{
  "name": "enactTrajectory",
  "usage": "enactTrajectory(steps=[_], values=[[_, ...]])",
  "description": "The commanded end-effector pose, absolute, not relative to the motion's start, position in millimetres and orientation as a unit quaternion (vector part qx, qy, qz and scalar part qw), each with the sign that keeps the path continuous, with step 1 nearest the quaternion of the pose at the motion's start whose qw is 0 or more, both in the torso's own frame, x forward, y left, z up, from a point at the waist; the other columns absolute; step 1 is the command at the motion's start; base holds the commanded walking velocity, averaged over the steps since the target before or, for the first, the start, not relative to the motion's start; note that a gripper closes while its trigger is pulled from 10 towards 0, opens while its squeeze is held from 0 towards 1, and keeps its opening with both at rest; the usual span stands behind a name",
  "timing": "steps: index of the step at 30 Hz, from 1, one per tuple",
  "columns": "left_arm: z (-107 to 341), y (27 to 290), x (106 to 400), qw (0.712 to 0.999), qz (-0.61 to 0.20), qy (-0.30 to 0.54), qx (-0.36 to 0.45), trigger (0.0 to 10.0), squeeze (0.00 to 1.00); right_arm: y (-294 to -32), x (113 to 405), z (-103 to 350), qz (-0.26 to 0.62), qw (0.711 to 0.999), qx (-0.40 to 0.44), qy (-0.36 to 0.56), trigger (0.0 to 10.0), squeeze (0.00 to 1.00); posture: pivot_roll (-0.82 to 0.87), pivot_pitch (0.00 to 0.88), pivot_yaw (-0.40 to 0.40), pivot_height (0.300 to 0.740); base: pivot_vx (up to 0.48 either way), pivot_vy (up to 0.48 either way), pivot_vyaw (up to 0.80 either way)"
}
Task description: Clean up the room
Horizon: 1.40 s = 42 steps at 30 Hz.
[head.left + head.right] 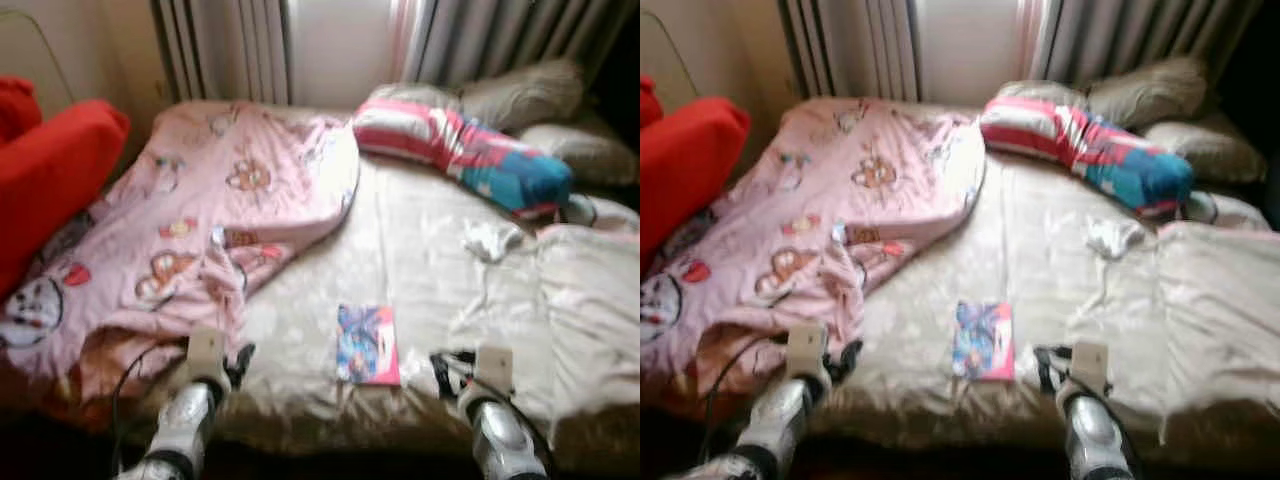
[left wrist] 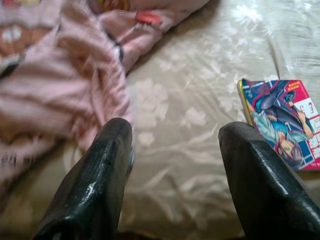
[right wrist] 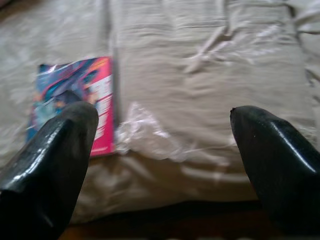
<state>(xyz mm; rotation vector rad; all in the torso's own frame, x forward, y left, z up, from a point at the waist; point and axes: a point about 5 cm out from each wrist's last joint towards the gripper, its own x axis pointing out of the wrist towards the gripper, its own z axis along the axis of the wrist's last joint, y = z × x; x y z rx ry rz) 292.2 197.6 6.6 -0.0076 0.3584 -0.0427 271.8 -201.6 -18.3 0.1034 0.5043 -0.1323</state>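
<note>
1. My left gripper [image 2: 172, 150] hangs at the lower left of the head view, over the near edge of the bed [image 1: 420, 260]; its two black fingers [image 2: 95, 175] stand well apart with nothing between them.
2. My right gripper [image 3: 162, 150] hangs at the lower right of the head view, also at the bed's near edge, fingers [image 3: 55, 150] spread wide and holding nothing.
3. A comic book [image 1: 368, 344] with a pink and blue cover lies flat on the beige sheet at lower centre, between my two grippers and touching neither.
4. A pink blanket [image 1: 200, 230] printed with cartoon figures lies rumpled across the left half of the bed, its near fold just beside my left gripper.
5. A striped red, white and blue pillow [image 1: 460, 150] lies at the upper right, with grey pillows [image 1: 520, 95] behind it.
6. A small white crumpled thing [image 1: 490, 240] sits on the sheet at right of centre; I cannot tell what it is.
7. A red cushion [image 1: 50, 170] fills the left edge of the frame.
8. Grey curtains [image 1: 480, 40] and a bright window [image 1: 340, 45] stand across the top.
</note>
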Motion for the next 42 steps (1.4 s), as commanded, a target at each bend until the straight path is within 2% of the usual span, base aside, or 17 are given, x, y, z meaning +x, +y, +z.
enactTrajectory(steps=[1,22,26,42], values=[[7,188,295,0.984,-0.034,0.175,-0.006,10.0,0.00,-214,268,-19,-0.076,0.962,0.043,0.259,10.0,0.00,-0.04,0.006,-0.045,0.740,0.000,0.000,0.00],[8,185,295,0.985,-0.035,0.171,-0.014,10.0,0.00,-213,270,-18,-0.057,0.964,0.036,0.257,10.0,0.00,-0.04,0.000,-0.037,0.740,0.000,0.000,0.00],[8,184,295,0.984,-0.037,0.171,-0.015,10.0,0.00,-204,261,-26,-0.051,0.963,0.028,0.262,10.0,0.00,-0.04,0.000,-0.036,0.740,0.000,0.000,0.00],[7,180,295,0.984,-0.045,0.170,-0.016,10.0,0.00,-196,252,-33,-0.053,0.962,0.039,0.266,10.0,0.00,-0.04,0.000,-0.038,0.740,0.254,0.000,0.00]])
